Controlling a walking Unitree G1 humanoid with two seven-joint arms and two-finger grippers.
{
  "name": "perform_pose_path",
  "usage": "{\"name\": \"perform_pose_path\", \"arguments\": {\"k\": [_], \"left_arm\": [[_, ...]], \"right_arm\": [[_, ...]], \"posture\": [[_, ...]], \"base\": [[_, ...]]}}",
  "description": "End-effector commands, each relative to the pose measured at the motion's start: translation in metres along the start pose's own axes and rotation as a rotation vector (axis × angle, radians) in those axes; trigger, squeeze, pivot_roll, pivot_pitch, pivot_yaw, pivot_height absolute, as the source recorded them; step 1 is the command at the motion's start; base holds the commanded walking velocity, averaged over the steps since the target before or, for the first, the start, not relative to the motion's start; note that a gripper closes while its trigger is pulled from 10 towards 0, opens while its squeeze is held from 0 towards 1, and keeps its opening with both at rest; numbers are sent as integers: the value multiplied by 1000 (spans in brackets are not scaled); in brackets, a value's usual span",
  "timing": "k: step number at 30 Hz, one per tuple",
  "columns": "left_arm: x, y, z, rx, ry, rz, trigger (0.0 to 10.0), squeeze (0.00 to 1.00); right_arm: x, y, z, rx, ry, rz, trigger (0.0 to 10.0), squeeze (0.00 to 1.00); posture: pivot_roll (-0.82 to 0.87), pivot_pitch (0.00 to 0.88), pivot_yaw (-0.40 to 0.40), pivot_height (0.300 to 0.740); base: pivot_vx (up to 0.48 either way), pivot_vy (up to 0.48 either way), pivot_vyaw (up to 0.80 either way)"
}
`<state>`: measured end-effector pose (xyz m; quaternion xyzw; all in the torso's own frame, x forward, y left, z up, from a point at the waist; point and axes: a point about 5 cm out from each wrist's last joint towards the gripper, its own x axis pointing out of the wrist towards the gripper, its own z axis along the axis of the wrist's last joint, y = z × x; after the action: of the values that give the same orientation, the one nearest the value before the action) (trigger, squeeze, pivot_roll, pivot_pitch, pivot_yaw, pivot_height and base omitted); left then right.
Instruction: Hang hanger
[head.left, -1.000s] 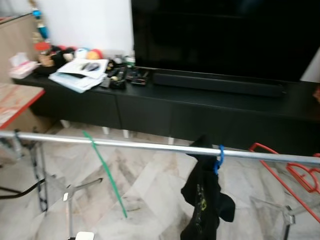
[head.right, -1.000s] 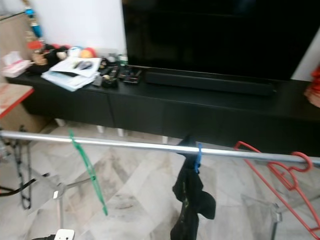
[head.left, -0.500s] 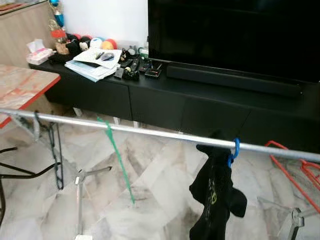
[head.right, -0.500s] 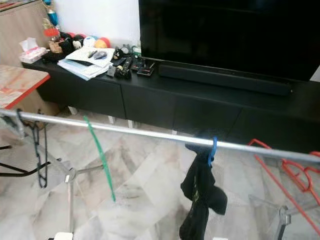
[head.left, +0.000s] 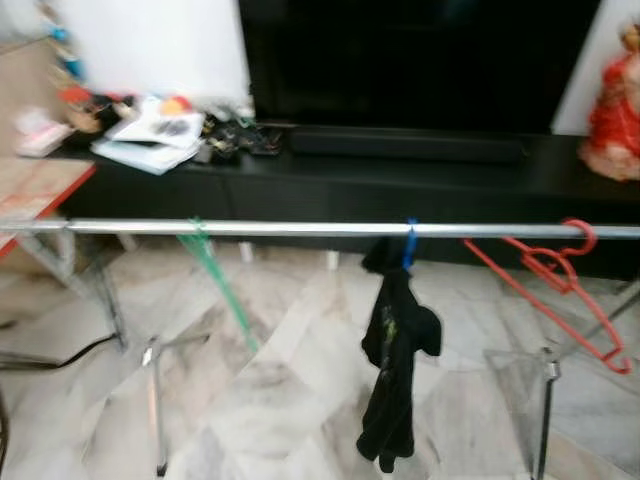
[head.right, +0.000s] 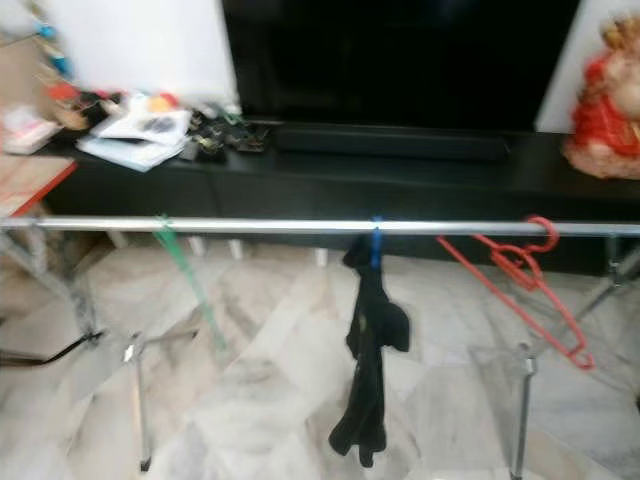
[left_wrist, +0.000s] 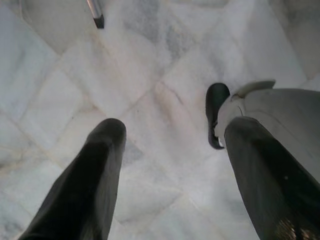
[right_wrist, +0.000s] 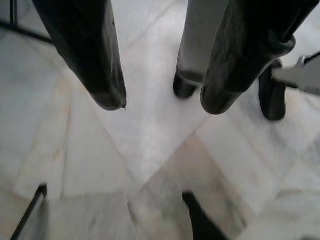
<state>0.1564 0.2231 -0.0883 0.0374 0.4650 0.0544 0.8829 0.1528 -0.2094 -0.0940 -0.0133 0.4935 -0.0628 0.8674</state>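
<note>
Four hangers hang on a silver rail (head.left: 300, 229) that runs level across the room in front of the robot: a black hanger at the far left, a green hanger (head.left: 215, 280) towards the robot's left, a blue hook (head.left: 409, 245) near the middle carrying a black garment (head.left: 395, 370), and a red hanger (head.left: 545, 280) towards the right, its hook over the rail and its frame slanting down to the right. The black garment droops limply below the rail, well clear of the marble floor (head.left: 290, 400). Behind the rail stands a long black cabinet (head.left: 420, 190) with a dark television (head.left: 400, 60) above it, a pile of papers (head.left: 150, 140) and small odds and ends on its left end, and a red figurine (head.left: 612, 110) at its right end. Part of a table with a red edge (head.left: 40, 185) shows at the far left. Both arms hang low with their grippers pointing at the floor. The left gripper (left_wrist: 170, 140) has its two black fingers (left_wrist: 97, 165) spread wide apart with nothing between them, over pale marble tiles, and the robot's own foot (left_wrist: 216, 112) shows beside it. The right gripper (right_wrist: 162, 100) likewise has its fingers (right_wrist: 95, 60) apart and empty above the tiles, with the robot's feet (right_wrist: 272, 97) just beyond them.
</note>
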Motion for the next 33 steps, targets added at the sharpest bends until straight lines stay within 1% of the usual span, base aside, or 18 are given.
{"name": "perform_pose_path", "arguments": {"k": [1, 16, 20, 33], "left_arm": [[-1, 0, -3, -7, 9, 0, 10000, 0], [0, -1, -1, -7, 1, -2, 10000, 0], [0, -1, 0, -11, 3, 2, 10000, 0], [0, -2, 1, -13, -2, -18, 10000, 0]], "right_arm": [[-1, -2, -9, 7, 32, -6, 10000, 0], [-2, -2, -10, 16, 32, -5, 10000, 0], [-1, -2, -10, 16, 37, -3, 10000, 0], [-1, -1, -10, 0, 49, 6, 10000, 0]], "posture": [[-37, 54, 20, 740], [-38, 54, 21, 740], [-37, 54, 20, 740], [-38, 51, 24, 740]], "base": [[-341, 0, 0], [-340, 0, 0], [0, 0, 0], [0, 0, -784]]}}
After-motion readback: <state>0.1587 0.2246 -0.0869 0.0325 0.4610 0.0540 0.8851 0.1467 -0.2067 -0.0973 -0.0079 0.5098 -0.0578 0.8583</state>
